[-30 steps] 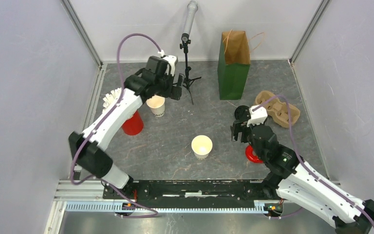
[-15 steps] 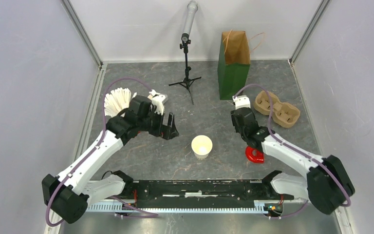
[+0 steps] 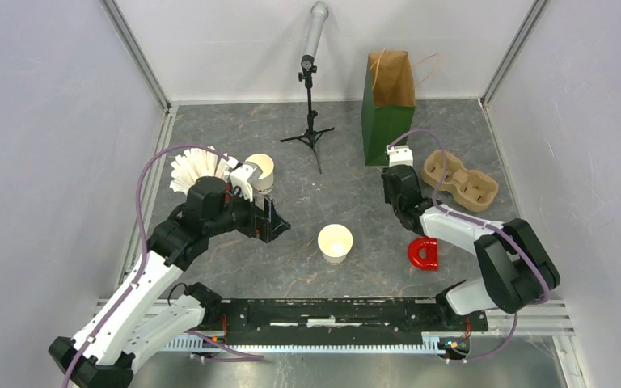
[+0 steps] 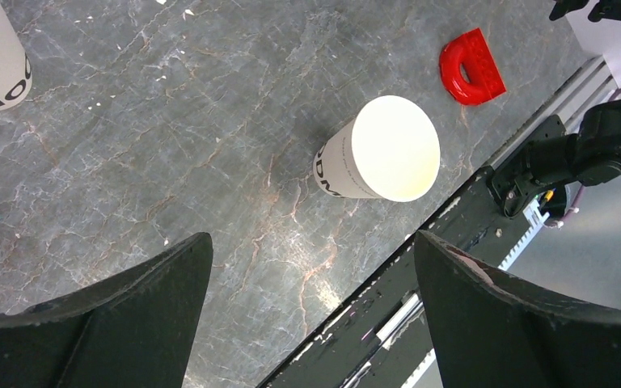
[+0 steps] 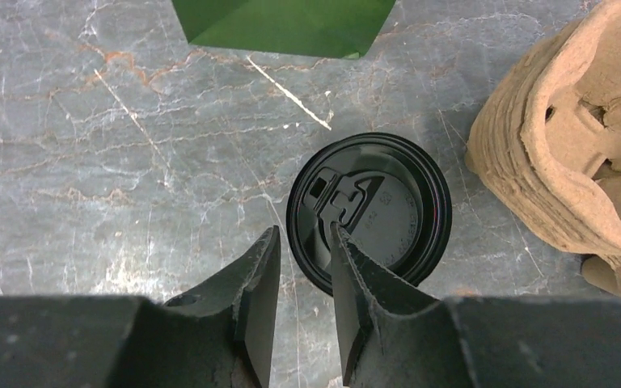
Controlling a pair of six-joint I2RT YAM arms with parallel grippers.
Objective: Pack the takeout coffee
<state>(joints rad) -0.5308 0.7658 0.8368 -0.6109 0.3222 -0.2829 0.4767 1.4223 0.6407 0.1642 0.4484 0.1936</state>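
Of the takeout coffee [image 5: 384, 212] I see only its round black lid from straight above; any cup under it is hidden. My right gripper [image 5: 304, 229] hangs over its left edge, jaws narrowed but still apart: one finger over the lid, the other outside the rim, with table showing in the gap. In the top view the right gripper [image 3: 394, 179] covers it, just below the green paper bag [image 3: 388, 105]. My left gripper [image 4: 311, 236] is wide open and holds nothing, above the table left of an open white cup [image 4: 388, 149].
A second open white cup [image 3: 259, 171] stands by the red cup of white sticks [image 3: 196, 167]. The brown cup carrier [image 3: 461, 179] lies right of the lid. A red piece [image 3: 423, 253] lies near the front. A microphone stand [image 3: 310, 121] is at the back.
The left arm has drawn back from the far cup toward the near left, still open. The right gripper has moved up to the black lid and narrowed its jaws round the rim.
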